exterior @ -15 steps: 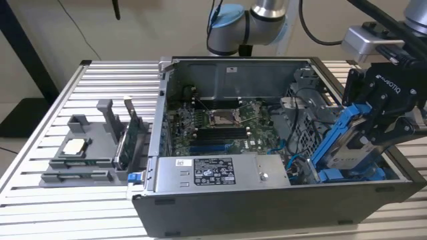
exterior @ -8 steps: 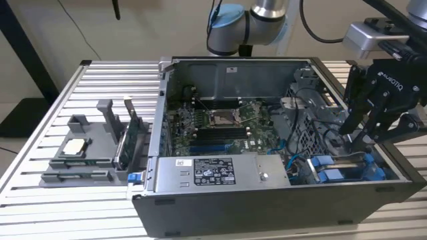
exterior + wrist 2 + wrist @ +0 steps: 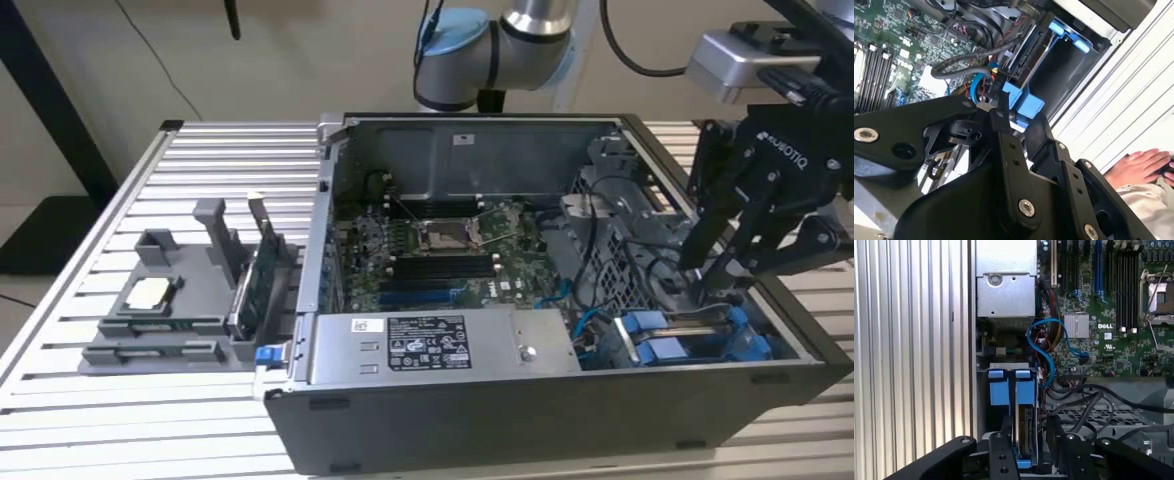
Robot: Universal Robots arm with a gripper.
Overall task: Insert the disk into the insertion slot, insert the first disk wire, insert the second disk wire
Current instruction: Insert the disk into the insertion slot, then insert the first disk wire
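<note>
The disk (image 3: 1028,430), silver-grey in a blue carrier (image 3: 1024,102), stands on edge in the insertion slot (image 3: 1069,75) of the drive cage. That cage is at the near right corner of the open computer case (image 3: 534,430) in the exterior view. My gripper (image 3: 721,285) reaches down into that corner. It sits over the disk's near end (image 3: 1026,450), with the blue carrier just beyond its tip (image 3: 1019,120). A blue wire (image 3: 1049,350) and black wires (image 3: 1094,400) lie loose beside the cage, running toward the motherboard.
The case lies on a slatted metal table (image 3: 107,420). A grey holder (image 3: 174,300) with green cards stands at the exterior view's left. The silver power supply (image 3: 427,345) borders the cage. A person's hand (image 3: 1139,167) rests on the table outside the case.
</note>
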